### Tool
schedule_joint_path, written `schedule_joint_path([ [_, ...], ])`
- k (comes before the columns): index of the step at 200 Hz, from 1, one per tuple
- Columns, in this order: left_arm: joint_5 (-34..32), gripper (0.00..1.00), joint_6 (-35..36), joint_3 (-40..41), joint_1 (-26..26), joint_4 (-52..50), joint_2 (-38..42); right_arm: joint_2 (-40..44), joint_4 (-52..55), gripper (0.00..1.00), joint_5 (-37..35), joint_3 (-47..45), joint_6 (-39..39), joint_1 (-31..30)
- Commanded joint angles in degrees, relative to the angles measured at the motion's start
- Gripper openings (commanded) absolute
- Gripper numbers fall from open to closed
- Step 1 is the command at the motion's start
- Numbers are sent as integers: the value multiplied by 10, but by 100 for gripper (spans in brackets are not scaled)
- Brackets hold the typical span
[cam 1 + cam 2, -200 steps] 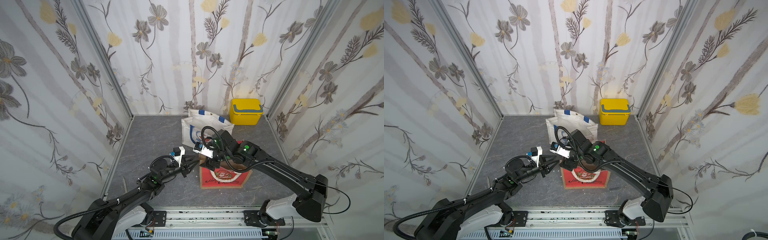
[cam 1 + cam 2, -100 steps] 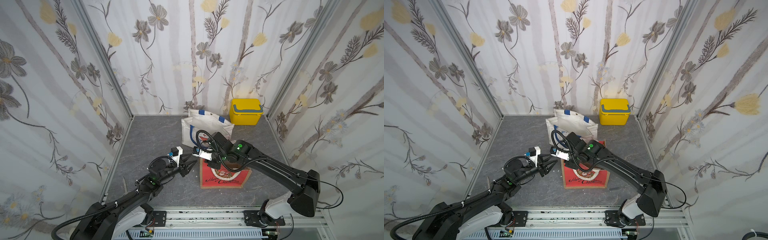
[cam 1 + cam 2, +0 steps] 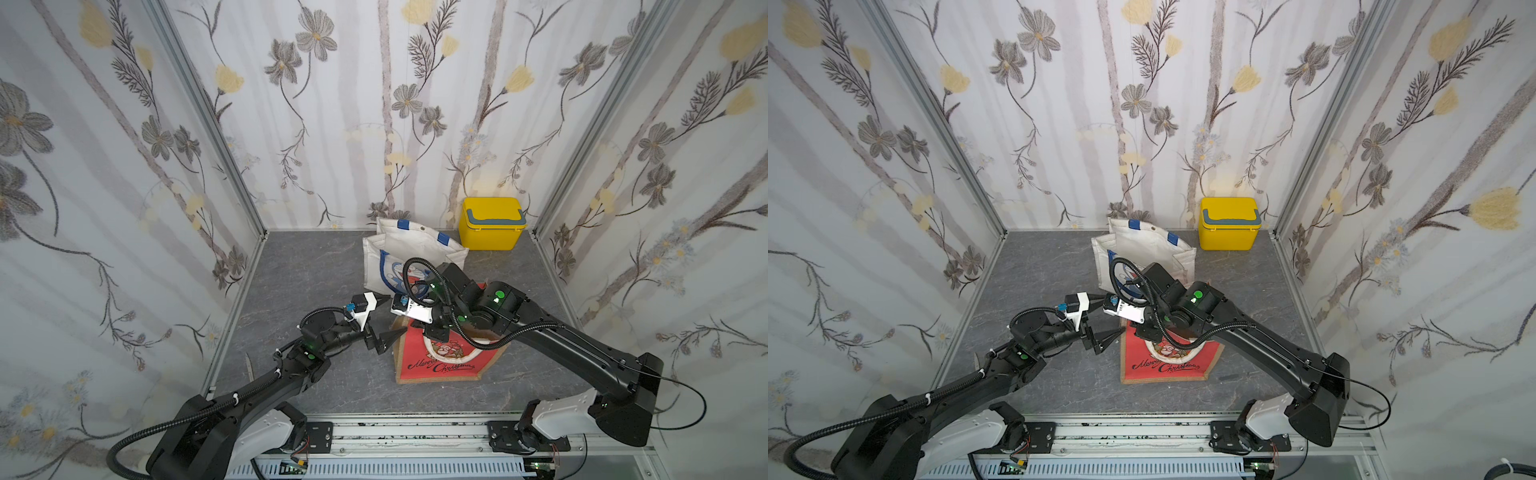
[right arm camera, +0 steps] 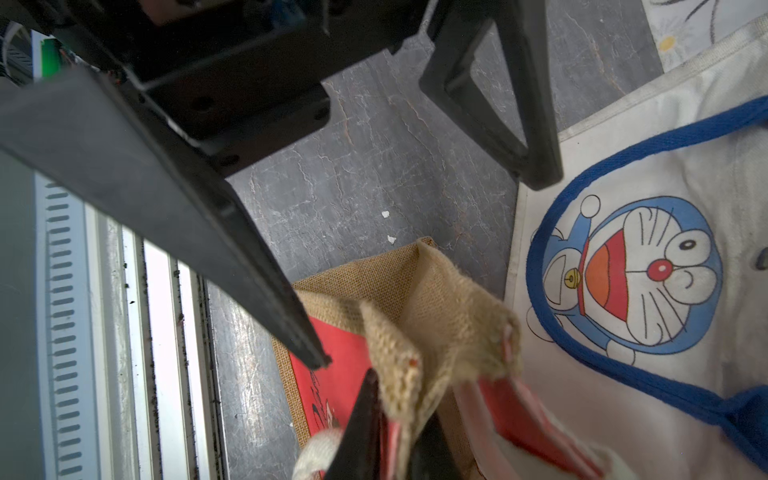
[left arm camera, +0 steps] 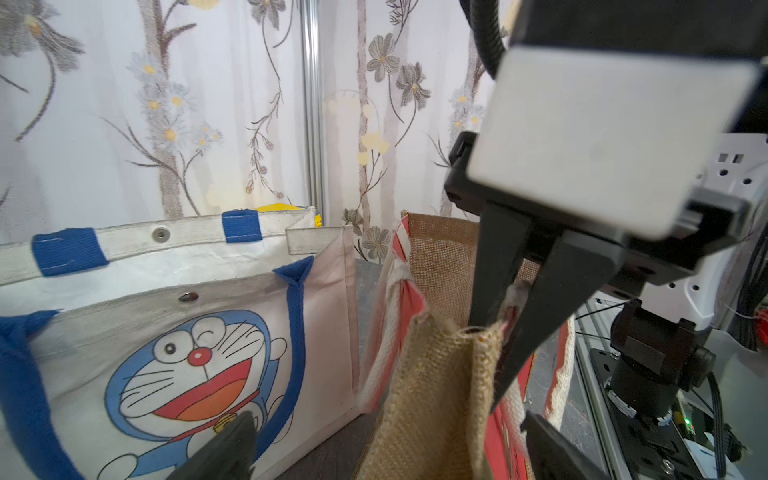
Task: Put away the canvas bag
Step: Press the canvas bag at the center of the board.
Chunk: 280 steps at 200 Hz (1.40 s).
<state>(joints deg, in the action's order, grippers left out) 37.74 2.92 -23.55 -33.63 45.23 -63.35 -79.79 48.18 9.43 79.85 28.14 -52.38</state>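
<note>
**Status.** The red bag [image 3: 440, 361] stands upright on the counter [image 3: 316, 270], lower centre of both top views. It is just in front of the white bag [image 3: 399, 253], whose mouth gapes open. Nothing in the frames marks which of the two is the canvas bag of the task. Both arms work on the red one, so it is judged to be the item in hand.

**End effectors.**
- The right end effector [image 4: 397, 428] is clenched on the top rim of the red bag at a burlap corner. A striped handle sits between the jaws in the left wrist view.
- The left end effector [image 3: 392, 314] is released, jaws spread wide. It sits beside the near corner of the red bag, with nothing between the jaws.

**Progress.** The rim grasp is made. The bag is not yet lifted, folded or stowed; its base rests on the counter. The whole transfer is judged to remain. The open white bag is a likely destination, but this cannot be confirmed.

**Markings.**
- Red bag: "Merry Christmas" [image 3: 441, 366] in black script, below a Santa figure framed by the white rope handle.
- White bag: Doraemon cartoon [image 5: 199, 365], blue trim and snap fasteners, no legible text.
- Yellow box [image 3: 492, 224], upper right of the counter: no label readable.
</note>
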Motion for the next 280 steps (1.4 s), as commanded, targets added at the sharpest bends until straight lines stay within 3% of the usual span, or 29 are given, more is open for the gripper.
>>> schedule_joint_path([
  [1, 73, 100, 30, -31, -2, -22, -31, 10, -7, 0, 32, -7, 7, 1],
  [18, 95, 99, 40, -50, -8, -54, -55, 14, -16, 0, 38, -16, 11, 1],
  [45, 91, 79, 37, -43, -16, -39, -69, 9, -20, 0, 39, -18, 11, 2],
  [68, 88, 67, 41, -48, -28, -53, -85, 7, -28, 0, 42, -18, 11, 2],
  [80, 81, 57, 38, -43, -31, -40, -85, 8, -31, 0, 45, -17, 11, 2],
  [100, 64, 31, 24, -29, -32, -6, -97, 8, -31, 0, 46, -19, 11, 2],
  [111, 55, 28, 21, -26, -32, -2, -92, 9, -30, 0, 40, -22, 9, 2],
  [125, 43, 16, 18, -23, -31, -1, -90, 11, -29, 0, 28, -27, 7, 2],
  [133, 37, 11, 18, -22, -32, -1, -75, 14, -29, 4, 21, -29, 6, 2],
  [147, 24, 5, 16, -21, -31, -2, -68, 19, -29, 23, 7, -33, 6, 2],
  [159, 18, 5, 16, -21, -31, -10, -62, 28, -29, 41, -21, -38, 2, 2],
  [169, 14, 5, 15, -18, -31, -14, -56, 36, -29, 49, -49, -44, -5, 2],
  [189, 7, 6, 13, -4, -31, -13, -44, 53, -23, 57, -83, -63, -11, 2],
  [212, 4, 6, 12, 6, -30, -18, -36, 75, -19, 57, -107, -90, -12, 5],
  [222, 4, 8, 8, 10, -31, -15, -34, 84, -24, 50, -101, -104, -10, 8],
  [235, 8, 14, 1, 12, -31, -11, -34, 93, -43, 33, -88, -119, -9, 8],
  [242, 12, 23, -4, 10, -32, -8, -37, 95, -56, 22, -71, -125, -9, 8],
  [257, 19, 52, -14, 3, -34, -1, -44, 88, -70, 4, -35, -126, -9, 1],
  [267, 18, 63, -19, -7, -38, 3, -47, 77, -72, 0, -24, -120, -11, -5],
  [280, 16, 66, -19, -18, -45, 4, -50, 65, -72, 0, -15, -111, -13, -7],
])
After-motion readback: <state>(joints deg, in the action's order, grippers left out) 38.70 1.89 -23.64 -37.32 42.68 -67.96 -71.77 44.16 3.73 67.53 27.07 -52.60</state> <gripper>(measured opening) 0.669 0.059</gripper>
